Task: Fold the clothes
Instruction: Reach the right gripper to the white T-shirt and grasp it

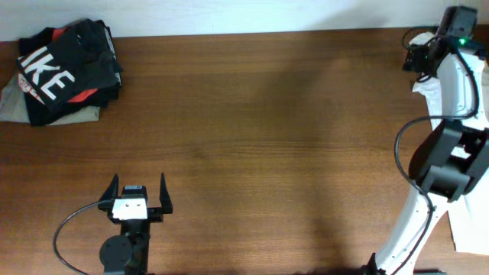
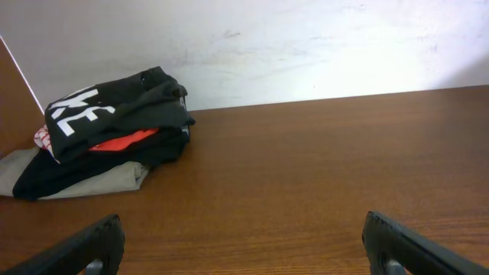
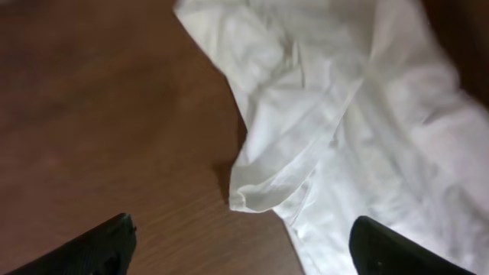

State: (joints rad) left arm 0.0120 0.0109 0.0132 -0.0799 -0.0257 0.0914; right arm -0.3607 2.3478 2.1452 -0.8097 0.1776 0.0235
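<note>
A crumpled white garment lies at the table's right edge; in the overhead view it shows partly under the right arm. My right gripper is open and empty, hovering over the garment's left hem, at the far right corner in the overhead view. A stack of folded clothes, topped by a black shirt with white letters, sits at the far left; it also shows in the left wrist view. My left gripper is open and empty near the front edge, and its fingers frame bare table in the left wrist view.
The wooden table runs to a white wall at the back. The right arm's base and cable stand at the right side. A grey folded piece lies at the bottom of the stack.
</note>
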